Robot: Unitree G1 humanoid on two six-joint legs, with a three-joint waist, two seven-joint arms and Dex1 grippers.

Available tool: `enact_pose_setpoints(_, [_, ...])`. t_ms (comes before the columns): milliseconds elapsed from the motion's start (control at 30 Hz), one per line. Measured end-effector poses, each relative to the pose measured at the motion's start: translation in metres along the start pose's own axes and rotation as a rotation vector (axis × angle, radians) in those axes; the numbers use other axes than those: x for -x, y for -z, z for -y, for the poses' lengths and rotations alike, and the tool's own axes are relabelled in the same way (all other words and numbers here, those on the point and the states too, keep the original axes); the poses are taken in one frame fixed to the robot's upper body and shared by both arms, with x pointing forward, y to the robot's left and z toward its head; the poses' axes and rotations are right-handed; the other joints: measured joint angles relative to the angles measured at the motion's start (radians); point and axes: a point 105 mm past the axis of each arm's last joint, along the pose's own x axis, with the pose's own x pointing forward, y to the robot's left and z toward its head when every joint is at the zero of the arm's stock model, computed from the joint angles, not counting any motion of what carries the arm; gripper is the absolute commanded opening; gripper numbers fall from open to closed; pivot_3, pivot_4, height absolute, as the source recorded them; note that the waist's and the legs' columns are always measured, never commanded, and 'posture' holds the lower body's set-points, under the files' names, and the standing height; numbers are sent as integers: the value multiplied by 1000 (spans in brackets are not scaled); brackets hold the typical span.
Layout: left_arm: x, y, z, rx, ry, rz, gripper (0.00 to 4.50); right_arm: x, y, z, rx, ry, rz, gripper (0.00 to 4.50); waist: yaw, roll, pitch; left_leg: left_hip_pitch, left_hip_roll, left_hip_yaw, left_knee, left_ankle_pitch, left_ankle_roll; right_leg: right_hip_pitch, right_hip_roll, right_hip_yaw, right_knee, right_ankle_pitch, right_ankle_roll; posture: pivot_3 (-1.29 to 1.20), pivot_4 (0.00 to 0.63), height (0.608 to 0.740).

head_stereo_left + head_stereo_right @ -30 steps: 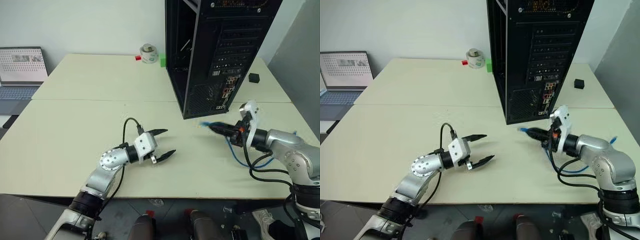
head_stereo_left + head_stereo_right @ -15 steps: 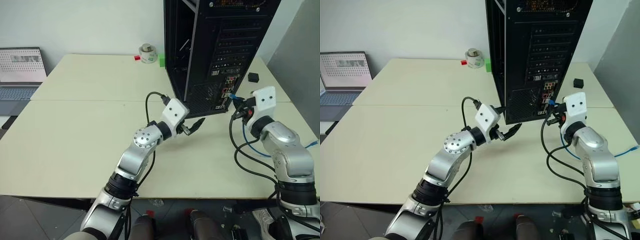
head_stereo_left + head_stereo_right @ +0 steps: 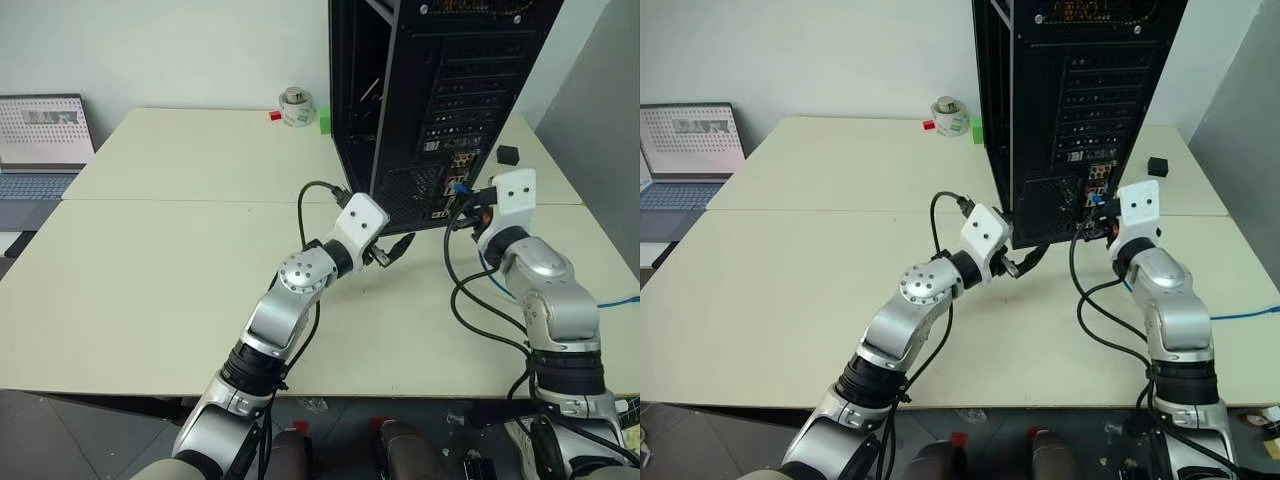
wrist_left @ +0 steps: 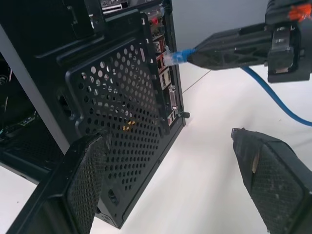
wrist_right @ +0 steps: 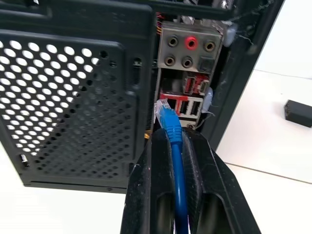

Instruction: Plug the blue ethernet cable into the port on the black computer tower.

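Observation:
The black computer tower (image 3: pixel 440 90) stands at the back right of the table, its rear panel facing me. My right gripper (image 5: pixel 174 139) is shut on the blue ethernet cable (image 5: pixel 174 161) just behind its clear plug (image 5: pixel 162 109). It holds the plug level against the coloured connector cluster (image 5: pixel 187 83) on the rear panel. The plug's tip (image 4: pixel 170 58) touches or nearly touches that cluster. The port is hidden behind the plug. My left gripper (image 3: pixel 396 248) is open and empty beside the tower's lower corner, by the mesh vent (image 4: pixel 122 107).
A small black cube (image 3: pixel 508 154) lies right of the tower. A laptop (image 3: pixel 40 140) stands at the far left. A white roll (image 3: pixel 295 107), a red block and a green block sit behind. The cable's slack (image 3: pixel 620 297) trails off the table's right side.
My left gripper swung right and up from mid-table to the tower's lower corner. My right gripper turned from pointing left to facing the rear panel, bringing the plug up to the connectors.

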Motion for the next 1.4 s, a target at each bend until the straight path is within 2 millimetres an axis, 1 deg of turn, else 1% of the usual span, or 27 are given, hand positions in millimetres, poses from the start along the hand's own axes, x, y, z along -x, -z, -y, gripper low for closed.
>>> enact_pose_setpoints(367, [0, 1, 1, 2, 16, -9, 4167, -6, 5, -4, -38, 7, 7, 0, 0, 0, 0, 0, 0, 0, 0, 0, 0, 0, 0, 0, 0, 0, 0, 0, 150, 740])
enact_pose_setpoints(767, [1, 2, 1, 3, 16, -13, 4167, -11, 5, -2, -34, 44, 16, 0, -1, 0, 0, 0, 0, 0, 0, 0, 0, 0, 0, 0, 0, 0, 0, 0, 150, 740])
enact_pose_setpoints(967, [1, -1, 1, -3, 17, -2, 4167, -12, 6, -2, -61, 63, 18, 0, -1, 0, 0, 0, 0, 0, 0, 0, 0, 0, 0, 0, 0, 0, 0, 0, 150, 740])
enact_pose_setpoints(1400, [1, -1, 1, -5, 17, -4, 4167, -14, 8, -9, -137, 107, 31, 0, -4, 0, 0, 1, 0, 1, 0, 0, 0, 0, 0, 1, 0, 0, 0, 0, 150, 740])
